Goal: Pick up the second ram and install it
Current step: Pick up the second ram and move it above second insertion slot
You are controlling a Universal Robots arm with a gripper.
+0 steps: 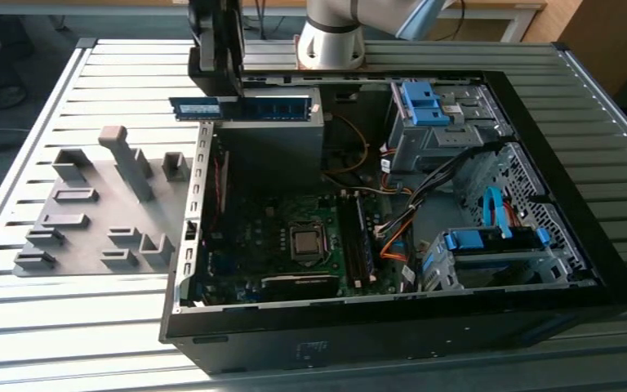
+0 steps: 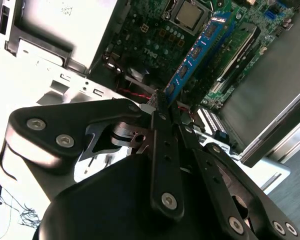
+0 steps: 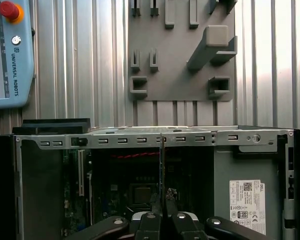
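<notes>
The second ram (image 1: pixel 264 108), a slim blue-green stick with black chips, hangs level above the back corner of the open computer case (image 1: pixel 575 245), on the exterior view's left. My gripper (image 1: pixel 229 96) is shut on it from above. In the second wrist view the ram (image 2: pixel 197 52) sticks out beyond the fingertips (image 2: pixel 162 107), over the motherboard (image 2: pixel 155 35). In the first wrist view the ram (image 3: pixel 162 160) appears edge-on as a thin line above the gripper (image 3: pixel 162 210). The motherboard's memory slots (image 1: pixel 359 245) lie lower in the case, beside the processor (image 1: pixel 307 242).
A grey holder plate (image 1: pixel 91 216) with upright blocks lies on the slatted table at the exterior view's left, also seen as the holder plate (image 3: pixel 180 70). Blue drive-bay clips (image 1: pixel 423 102) and orange cables (image 1: pixel 392 245) occupy the case's other side. A teach pendant (image 3: pixel 10 55) lies on the table.
</notes>
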